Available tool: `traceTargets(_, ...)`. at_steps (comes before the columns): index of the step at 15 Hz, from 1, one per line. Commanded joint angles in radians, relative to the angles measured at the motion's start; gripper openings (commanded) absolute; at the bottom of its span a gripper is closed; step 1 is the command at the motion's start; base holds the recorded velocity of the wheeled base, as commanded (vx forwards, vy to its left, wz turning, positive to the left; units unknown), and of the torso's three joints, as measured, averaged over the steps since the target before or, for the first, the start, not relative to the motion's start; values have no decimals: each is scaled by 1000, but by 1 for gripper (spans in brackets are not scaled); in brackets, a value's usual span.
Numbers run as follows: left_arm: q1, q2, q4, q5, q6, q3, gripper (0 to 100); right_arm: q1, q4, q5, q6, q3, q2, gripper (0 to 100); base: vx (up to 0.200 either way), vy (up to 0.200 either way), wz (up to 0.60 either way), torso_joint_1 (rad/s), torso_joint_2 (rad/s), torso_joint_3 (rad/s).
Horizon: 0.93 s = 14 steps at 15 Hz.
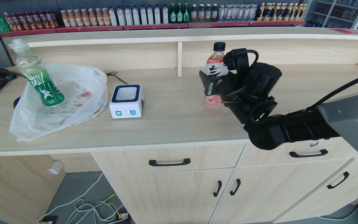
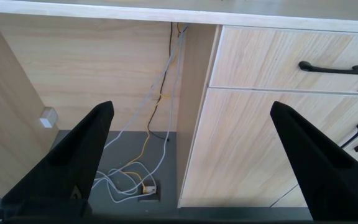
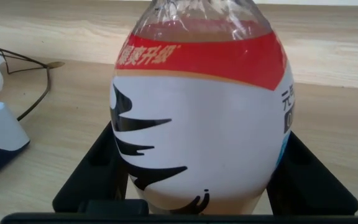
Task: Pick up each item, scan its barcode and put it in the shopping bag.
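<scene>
Right claw [image 1: 215, 90]: you have it set around the lower half of the pink drink bottle [image 1: 216, 66], a jaw on each side. In the right wrist view both jaws lie against the white label, so read it as a grip.
Pink drink bottle: upright, right of centre on the counter [image 1: 172, 121]. Whether its base has left the wood cannot be told.
Scanner [image 1: 126, 101]: white box with a dark-rimmed window, on the counter between the bottle and the bag, well apart from the bottle.
Shopping bag [image 1: 87, 93]: slumped open at the counter's left end, just beside the scanner.
Green bottle [image 1: 39, 79]: tilted, its lower part inside the bag – neck and cap stick out.
Left claw [image 2: 191, 109]: spread wide and empty, hanging low in front of the cabinet.
Done: one item looks bagged, judging by the green bottle.
Left to do: this bottle needs its barcode shown to the scanner, then bagging. No other loose items sit on the counter.
View against view: the right wrist view shows you the jaw contact on the label; the head view gives the route to the scanner and bag – and the left wrist view, the floor cables [image 2: 129, 180] under the counter.
</scene>
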<state>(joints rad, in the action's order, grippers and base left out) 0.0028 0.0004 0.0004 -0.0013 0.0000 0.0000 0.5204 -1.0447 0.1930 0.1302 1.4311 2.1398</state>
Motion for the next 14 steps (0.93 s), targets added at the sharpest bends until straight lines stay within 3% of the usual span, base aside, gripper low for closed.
traceTargets(1,0,0,0,1,0,0,100,0,-3,0,0,-3,-35,0,0,0,0,0,0,0)
traceTargets(5,0,0,0,0,0,0,100,7,-21,3,2,-69,-116,0,0,0,0,0,0,0)
traceTargets(8,0,0,1,1,0,0,100,32,-86,10,6,-218,-204,0,0,0,0,0,0,0)
traceTargets(14,0,0,1,0,0,0,100,90,-353,33,39,-578,-339,0,0,0,0,0,0,0)
